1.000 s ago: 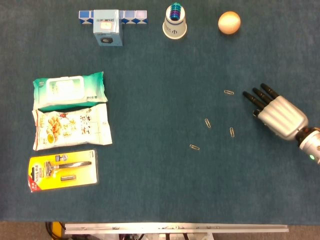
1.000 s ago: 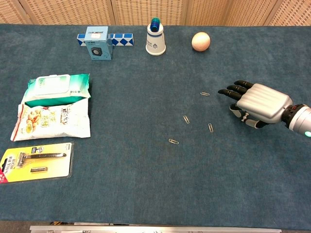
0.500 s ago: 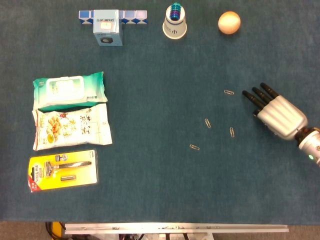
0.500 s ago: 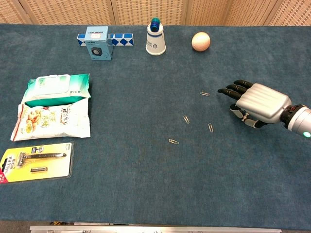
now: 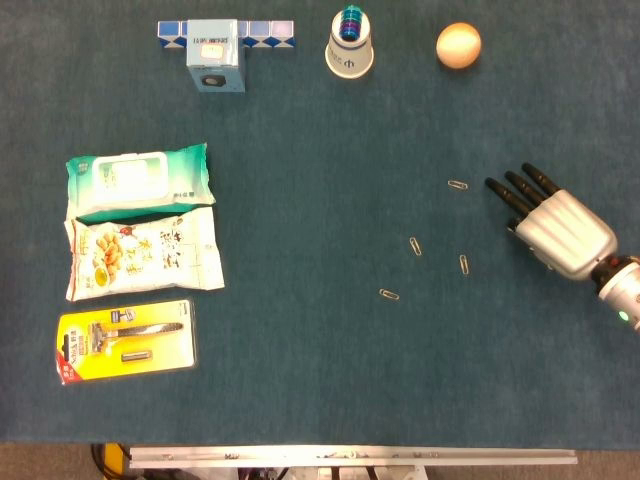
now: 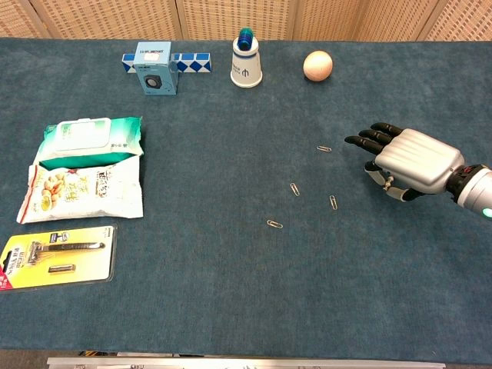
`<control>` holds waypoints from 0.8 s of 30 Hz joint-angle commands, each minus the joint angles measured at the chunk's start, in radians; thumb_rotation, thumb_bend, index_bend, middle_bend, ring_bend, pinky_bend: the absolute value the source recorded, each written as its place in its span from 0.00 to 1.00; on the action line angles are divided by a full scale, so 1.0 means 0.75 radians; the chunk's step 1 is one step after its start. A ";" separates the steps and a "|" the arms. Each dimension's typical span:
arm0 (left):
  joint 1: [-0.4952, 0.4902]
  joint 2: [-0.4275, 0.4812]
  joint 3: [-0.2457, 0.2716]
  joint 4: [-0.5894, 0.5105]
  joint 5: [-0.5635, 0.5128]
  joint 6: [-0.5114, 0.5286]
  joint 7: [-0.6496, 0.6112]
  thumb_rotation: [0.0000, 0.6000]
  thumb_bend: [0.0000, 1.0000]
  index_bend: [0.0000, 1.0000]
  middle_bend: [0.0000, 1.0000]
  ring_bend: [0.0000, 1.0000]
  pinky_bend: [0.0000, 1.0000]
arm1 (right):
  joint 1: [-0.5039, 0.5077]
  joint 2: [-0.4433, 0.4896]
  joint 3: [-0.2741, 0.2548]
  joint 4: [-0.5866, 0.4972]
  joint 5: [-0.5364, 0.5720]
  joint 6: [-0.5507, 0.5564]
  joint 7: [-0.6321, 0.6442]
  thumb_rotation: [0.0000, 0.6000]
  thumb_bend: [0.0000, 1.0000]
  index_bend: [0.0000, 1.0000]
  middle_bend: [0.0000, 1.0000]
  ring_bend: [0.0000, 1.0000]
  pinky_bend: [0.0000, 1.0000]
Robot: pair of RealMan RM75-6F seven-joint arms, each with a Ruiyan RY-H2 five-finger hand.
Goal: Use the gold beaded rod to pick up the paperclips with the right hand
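Note:
Several paperclips lie flat on the blue cloth: one (image 5: pixel 458 185) just left of my right hand's fingertips, one (image 5: pixel 464 264) below it, and two further left (image 5: pixel 415 246) (image 5: pixel 389 294). My right hand (image 5: pixel 556 230) (image 6: pixel 408 161) hovers palm down at the right side, fingers stretched out toward the nearest clip (image 6: pixel 324 148), holding the gold beaded rod between thumb and index finger. The gold beaded rod shows in the chest view. A white cup (image 5: pixel 349 52) at the back holds a blue-green beaded piece. My left hand is out of sight.
At the back are a blue box (image 5: pixel 215 57) on a blue-white checked strip and an orange ball (image 5: pixel 458 45). On the left lie a wipes pack (image 5: pixel 138 180), a snack bag (image 5: pixel 142 252) and a carded razor (image 5: pixel 125 341).
My right hand has drifted very slightly to the right and risen a touch. The paperclips have not moved.

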 commanded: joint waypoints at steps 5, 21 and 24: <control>0.003 0.004 -0.007 0.001 -0.010 0.006 -0.006 1.00 0.36 0.47 0.42 0.31 0.50 | -0.004 0.055 0.010 -0.113 -0.010 0.042 0.000 1.00 0.29 0.69 0.04 0.00 0.07; 0.023 0.020 -0.031 0.005 -0.044 0.036 -0.034 1.00 0.36 0.47 0.42 0.31 0.50 | 0.010 0.091 0.003 -0.292 -0.058 0.058 0.024 1.00 0.29 0.69 0.04 0.00 0.07; 0.027 0.022 -0.036 0.007 -0.054 0.041 -0.039 1.00 0.36 0.47 0.42 0.31 0.50 | 0.014 0.086 -0.002 -0.308 -0.067 0.055 0.044 1.00 0.29 0.69 0.04 0.00 0.07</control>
